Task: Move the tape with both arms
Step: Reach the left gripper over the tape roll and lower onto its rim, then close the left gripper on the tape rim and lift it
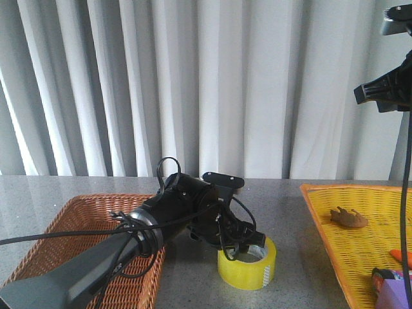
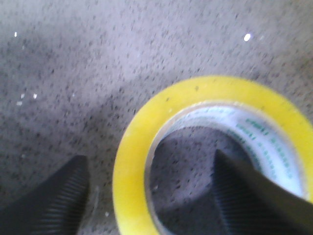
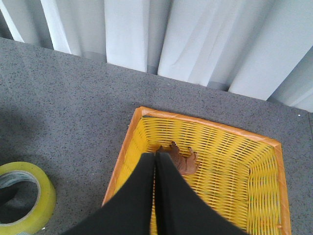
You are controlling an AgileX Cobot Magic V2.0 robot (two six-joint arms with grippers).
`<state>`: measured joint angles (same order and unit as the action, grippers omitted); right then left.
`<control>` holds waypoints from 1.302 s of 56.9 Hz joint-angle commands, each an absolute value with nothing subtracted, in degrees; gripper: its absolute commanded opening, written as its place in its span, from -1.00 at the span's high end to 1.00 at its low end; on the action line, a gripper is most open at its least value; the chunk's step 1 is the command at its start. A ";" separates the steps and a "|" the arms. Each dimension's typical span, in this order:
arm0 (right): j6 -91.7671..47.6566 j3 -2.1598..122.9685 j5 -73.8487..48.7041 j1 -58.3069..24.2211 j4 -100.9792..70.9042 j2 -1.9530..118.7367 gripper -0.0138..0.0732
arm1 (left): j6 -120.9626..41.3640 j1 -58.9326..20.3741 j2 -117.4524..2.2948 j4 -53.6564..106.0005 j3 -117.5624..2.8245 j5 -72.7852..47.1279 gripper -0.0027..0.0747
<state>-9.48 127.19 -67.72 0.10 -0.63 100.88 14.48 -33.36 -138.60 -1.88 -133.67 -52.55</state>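
The tape (image 1: 248,268), a yellow roll with a white printed core, lies flat on the grey table between two baskets. It also shows in the left wrist view (image 2: 128,166) and the right wrist view (image 3: 34,193). My left gripper (image 1: 246,247) is down at the roll and open. In the left wrist view (image 2: 149,159) one finger (image 2: 54,200) is outside the roll's wall and the other (image 2: 244,196) is inside the core, so the jaws straddle the wall without closing on it. My right gripper (image 3: 155,156) is shut and empty, high above the yellow basket (image 3: 234,186).
A brown wicker basket (image 1: 71,225) lies under my left arm. The yellow basket (image 1: 360,257) at the right holds a brown toy (image 1: 349,217), an orange piece (image 1: 402,255) and a purple object (image 1: 393,290). White curtains hang behind the table.
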 commanded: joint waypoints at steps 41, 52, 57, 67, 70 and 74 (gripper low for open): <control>-9.35 128.77 -64.25 0.36 -0.65 98.34 0.70 | 20.39 -31.98 -137.10 -4.27 -135.58 -56.87 0.64; -9.35 128.77 -64.25 0.36 -0.65 98.34 0.70 | 20.39 -31.98 -134.34 -4.21 -135.58 -53.67 0.64; -9.35 128.77 -64.25 0.36 -0.65 98.34 0.70 | 20.39 -31.98 -131.90 -4.22 -135.58 -52.49 0.64; -9.35 128.77 -64.25 0.36 -0.65 98.34 0.70 | 20.39 -31.98 -126.72 -6.61 -135.58 -51.36 0.64; -9.35 128.77 -64.25 0.36 -0.65 98.34 0.70 | 20.34 -31.98 -125.01 -7.96 -135.58 -51.68 0.64; -9.35 128.77 -64.25 0.36 -0.65 98.34 0.70 | 20.34 -31.98 -122.58 -10.40 -135.58 -52.59 0.64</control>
